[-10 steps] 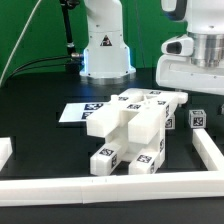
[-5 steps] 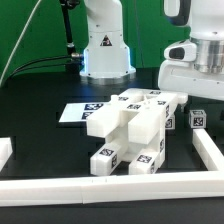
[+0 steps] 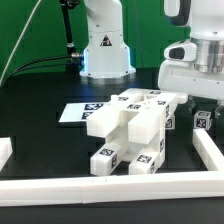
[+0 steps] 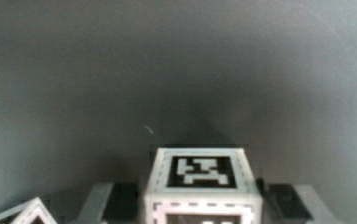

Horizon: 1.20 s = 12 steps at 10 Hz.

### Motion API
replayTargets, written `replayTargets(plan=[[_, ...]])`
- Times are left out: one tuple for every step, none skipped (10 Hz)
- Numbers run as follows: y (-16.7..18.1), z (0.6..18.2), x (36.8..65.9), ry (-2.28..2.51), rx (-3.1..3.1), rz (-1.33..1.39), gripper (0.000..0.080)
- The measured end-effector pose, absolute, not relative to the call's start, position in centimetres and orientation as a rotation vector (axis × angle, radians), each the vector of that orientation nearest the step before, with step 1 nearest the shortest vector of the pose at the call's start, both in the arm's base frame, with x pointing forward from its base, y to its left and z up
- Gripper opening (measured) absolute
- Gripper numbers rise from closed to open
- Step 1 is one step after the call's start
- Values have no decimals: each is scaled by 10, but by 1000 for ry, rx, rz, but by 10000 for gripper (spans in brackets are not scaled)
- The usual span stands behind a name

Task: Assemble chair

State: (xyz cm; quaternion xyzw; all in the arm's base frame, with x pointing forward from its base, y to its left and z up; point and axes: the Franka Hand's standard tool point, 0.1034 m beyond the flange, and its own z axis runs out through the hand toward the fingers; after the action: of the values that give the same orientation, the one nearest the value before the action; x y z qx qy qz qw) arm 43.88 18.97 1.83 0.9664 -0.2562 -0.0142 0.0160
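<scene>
The gripper hangs straight above the small cube, which stands on the table just off the half-built chair, to the exterior view's right. Wrist view: cube dead centre, fingers pressed against both flanks, pinching it, I'd say.

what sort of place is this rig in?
Probably a robotics lab bench: a black table fenced by a white border rail, a green backdrop, and tagged white chair parts beside a marker board.
</scene>
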Motion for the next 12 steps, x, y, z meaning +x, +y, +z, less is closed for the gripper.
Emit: replayTargets(plan=[[190, 18, 439, -797, 3006, -44, 282], [190, 18, 439, -797, 3006, -44, 282], [190, 18, 439, -797, 3006, -44, 282], [190, 22, 439, -790, 3008, -51, 282], [190, 47, 437, -749, 3022, -96, 282], [187, 79, 438, -724, 3056, -85, 284], [178, 99, 438, -712, 3075, -82, 284], [164, 119, 439, -680, 3087, -116, 284], [149, 138, 445, -645, 3106, -130, 284], [131, 155, 460, -617, 3124, -128, 284], [122, 154, 475, -591, 3122, -119, 284], [125, 149, 476, -597, 3114, -124, 284]])
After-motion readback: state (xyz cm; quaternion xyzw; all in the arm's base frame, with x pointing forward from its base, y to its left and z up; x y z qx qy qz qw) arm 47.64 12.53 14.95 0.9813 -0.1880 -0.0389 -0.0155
